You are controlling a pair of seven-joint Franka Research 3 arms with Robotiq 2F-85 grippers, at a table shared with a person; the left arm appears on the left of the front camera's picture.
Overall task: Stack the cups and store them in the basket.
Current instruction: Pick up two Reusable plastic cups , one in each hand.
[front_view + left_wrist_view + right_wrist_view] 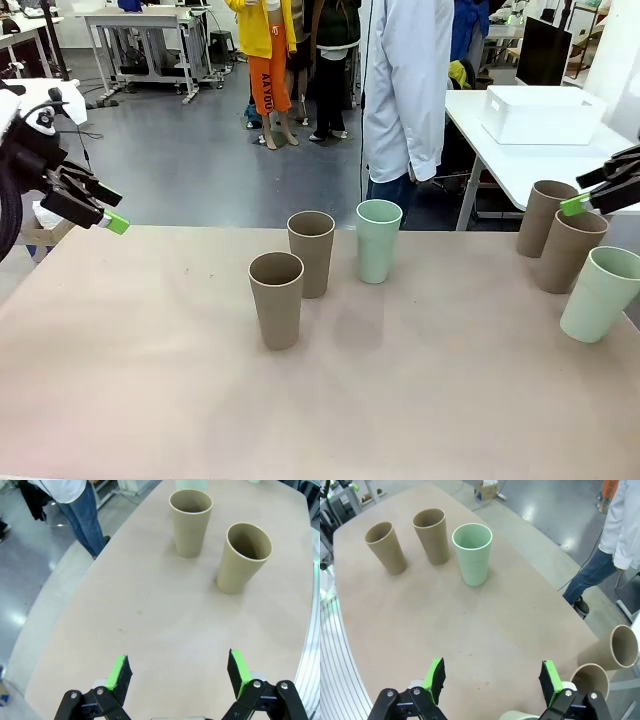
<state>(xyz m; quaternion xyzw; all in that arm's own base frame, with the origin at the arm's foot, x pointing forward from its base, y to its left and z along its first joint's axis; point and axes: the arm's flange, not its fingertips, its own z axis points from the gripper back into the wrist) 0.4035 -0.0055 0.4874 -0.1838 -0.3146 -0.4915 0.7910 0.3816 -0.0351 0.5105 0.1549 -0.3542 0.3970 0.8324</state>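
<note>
Three cups stand mid-table: a brown cup (276,298), a second brown cup (311,252) behind it and a mint cup (379,240). At the right edge stand two more brown cups (545,218) (570,250) and another mint cup (600,293). The white basket (540,115) sits on a separate table at the far right. My left gripper (108,208) hovers open over the table's left edge, well away from the brown cups (190,522) (245,557). My right gripper (588,192) hangs open above the right-hand group, with the mint cup (473,553) far ahead of it.
A person in a white coat (405,90) stands at the far side of the table, hands off it. The tan tabletop (150,380) is bare in front and to the left. More people and workbenches stand farther back.
</note>
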